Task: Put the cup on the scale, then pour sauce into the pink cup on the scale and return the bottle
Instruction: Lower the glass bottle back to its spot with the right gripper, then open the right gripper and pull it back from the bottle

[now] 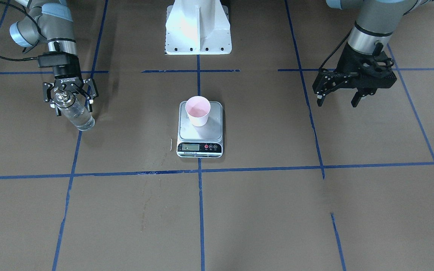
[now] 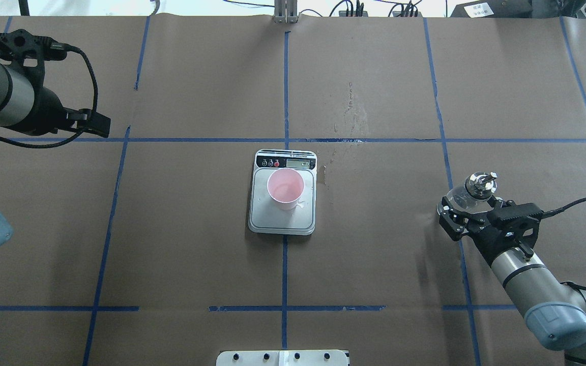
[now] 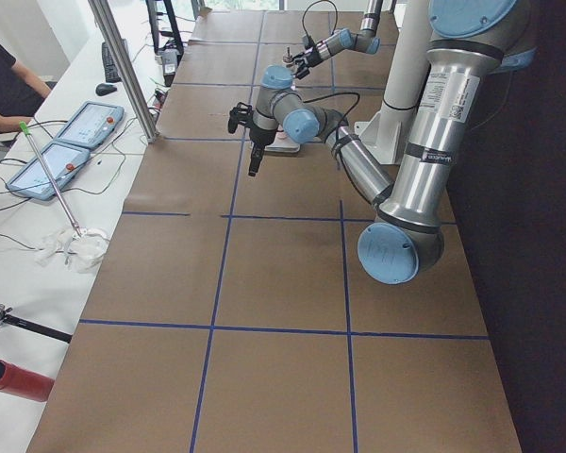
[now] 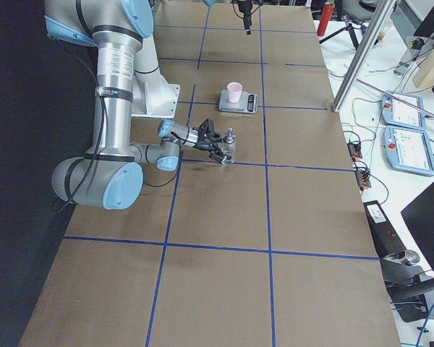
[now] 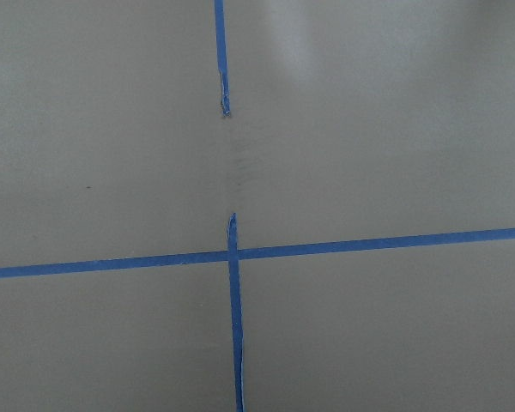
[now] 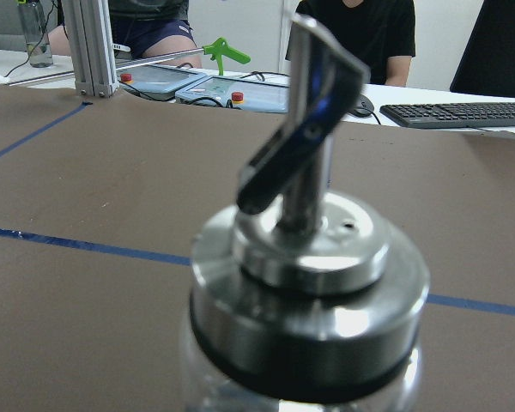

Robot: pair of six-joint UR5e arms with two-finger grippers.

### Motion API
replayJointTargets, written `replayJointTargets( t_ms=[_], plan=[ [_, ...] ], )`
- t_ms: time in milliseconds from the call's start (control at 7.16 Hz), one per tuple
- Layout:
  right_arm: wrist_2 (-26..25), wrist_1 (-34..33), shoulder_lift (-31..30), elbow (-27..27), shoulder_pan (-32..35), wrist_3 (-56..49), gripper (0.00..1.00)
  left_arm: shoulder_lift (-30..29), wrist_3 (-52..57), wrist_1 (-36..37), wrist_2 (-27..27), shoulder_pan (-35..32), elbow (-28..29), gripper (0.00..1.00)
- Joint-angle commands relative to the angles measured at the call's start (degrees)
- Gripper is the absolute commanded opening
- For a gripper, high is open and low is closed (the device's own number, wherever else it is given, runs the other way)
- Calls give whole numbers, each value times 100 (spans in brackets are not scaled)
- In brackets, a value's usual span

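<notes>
The pink cup stands upright on the silver scale at the table's middle, with a little clear liquid in its bottom. Both also show in the overhead view: cup, scale. The clear glass bottle with its silver spout cap stands on the table at my right side. My right gripper is open, one finger on each side of the bottle's upper part. The right wrist view is filled by the cap. My left gripper is open and empty, raised above the table.
The white robot base is behind the scale. Blue tape lines grid the brown paper. Dried splash marks lie beyond the scale. An aluminium post and operators' tablets stand off the table's far edge.
</notes>
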Motion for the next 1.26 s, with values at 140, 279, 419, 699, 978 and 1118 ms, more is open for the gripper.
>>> replayJointTargets(
  t_ms=[140,279,419,699,978,1118],
  plan=[
    [7,48,-224,9,-229,9,100,0,-16,0,0,3,-9,100],
    [16,65,-452,105,-326,9,100,0,-16,0,0,-6,-9,100],
    [7,66,-576,219,-466,166,100,0,-16,0,-9,3,-9,100],
    [42,74,-673,247,-677,369,100,0,-16,0,-9,-6,-9,100],
    [225,83,-1338,754,-984,675,100,18,-42,35,-9,3,-97,100],
    [444,205,-1559,791,-1003,686,100,18,-42,35,-9,3,-106,100]
  ],
)
